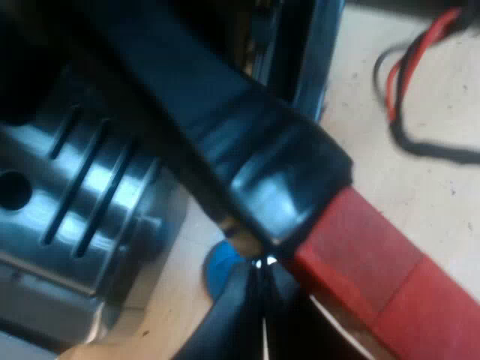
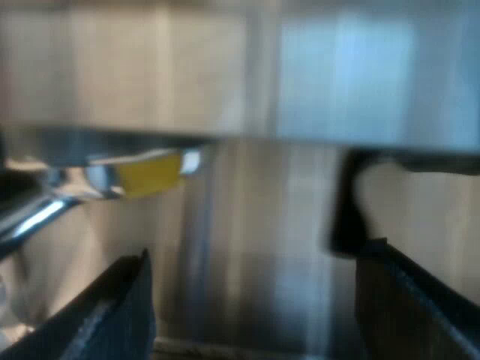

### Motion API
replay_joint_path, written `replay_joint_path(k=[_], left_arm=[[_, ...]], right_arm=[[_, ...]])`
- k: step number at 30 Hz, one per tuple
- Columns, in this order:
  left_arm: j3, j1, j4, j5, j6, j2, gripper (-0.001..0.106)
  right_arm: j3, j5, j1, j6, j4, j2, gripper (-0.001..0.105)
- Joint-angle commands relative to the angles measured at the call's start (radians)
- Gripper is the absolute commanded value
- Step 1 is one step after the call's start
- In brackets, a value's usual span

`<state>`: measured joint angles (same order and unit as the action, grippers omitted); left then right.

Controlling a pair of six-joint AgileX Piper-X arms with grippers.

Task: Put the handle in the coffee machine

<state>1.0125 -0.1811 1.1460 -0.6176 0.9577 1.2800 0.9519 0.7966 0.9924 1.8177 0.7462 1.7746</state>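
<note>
Position log, left wrist view: you see the dark, glossy handle with a red end point(image 1: 247, 165) running slantwise close under the camera. It passes over a silver slotted drip tray point(image 1: 82, 195) and out past the tray's edge above the pale wooden table point(image 1: 420, 206). The red end is the outer one. The other end runs into shadow above the tray, so you cannot tell whether its metal part is seated in anything.

At the left gripper point(image 1: 261, 274), the two black fingers point(image 1: 225, 322) come up from beneath and lie close together, with a thin bright slit between them. They press onto the handle just where the dark grip meets the red, so read that as clamped on the handle. A small round blue object point(image 1: 220, 266), possibly the tamper, sits on the table beside the tray edge, partly hidden by one finger.

Right wrist view: the right gripper point(image 2: 255, 307) faces the brushed metal front of the espresso machine point(image 2: 247, 247) at close range. Its black fingers point(image 2: 112, 315) stand wide apart with nothing between them. Under a horizontal ledge point(image 2: 300, 142) you see a yellow patch point(image 2: 150, 174) and a shiny metal tube point(image 2: 34, 214) near one finger. What those two are is unclear.
</note>
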Motion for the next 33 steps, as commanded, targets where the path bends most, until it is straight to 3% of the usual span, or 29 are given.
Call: replay_joint_path(k=[1,7,10,13,14,21,25,27,30,32,33], left_arm=[[-0.030,-0.032,0.022,-0.114,0.039,-0.030,0.000],[-0.036,-0.032,-0.015,-0.114,0.108,-0.047,0.000],[-0.036,-0.034,-0.071,-0.116,0.175,-0.050,0.000],[-0.036,-0.034,-0.102,-0.116,0.199,-0.053,0.000],[-0.036,-0.034,-0.112,-0.116,0.201,-0.053,0.000],[-0.036,-0.049,-0.150,-0.140,0.235,-0.053,0.000],[-0.036,-0.121,-0.170,-0.136,0.235,-0.053,0.000],[-0.036,-0.195,-0.206,-0.104,0.235,-0.053,0.000],[-0.036,-0.239,-0.243,-0.048,0.235,-0.053,0.000],[-0.036,-0.310,-0.291,0.017,0.235,-0.053,0.000],[-0.036,-0.320,-0.292,0.018,0.235,-0.053,0.000]], right_arm=[[-0.039,-0.016,0.000,-0.001,-0.024,-0.060,0.061],[-0.205,-0.028,0.000,-0.005,-0.028,-0.191,0.060],[-0.284,-0.059,0.000,-0.005,-0.042,-0.280,0.060],[-0.333,-0.100,0.000,-0.018,-0.112,-0.377,0.060],[-0.351,-0.147,0.000,-0.051,-0.200,-0.432,0.060],[-0.357,-0.411,0.000,-0.173,-0.530,-0.686,0.062],[-0.357,-0.474,0.000,-0.184,-0.612,-0.779,0.068],[-0.357,-0.484,0.000,-0.184,-0.631,-0.825,0.073],[-0.357,-0.485,0.000,-0.184,-0.653,-0.873,0.077],[-0.357,-0.485,0.000,-0.184,-0.666,-0.891,0.077],[-0.357,-0.487,0.000,-0.184,-0.672,-0.899,0.077]])
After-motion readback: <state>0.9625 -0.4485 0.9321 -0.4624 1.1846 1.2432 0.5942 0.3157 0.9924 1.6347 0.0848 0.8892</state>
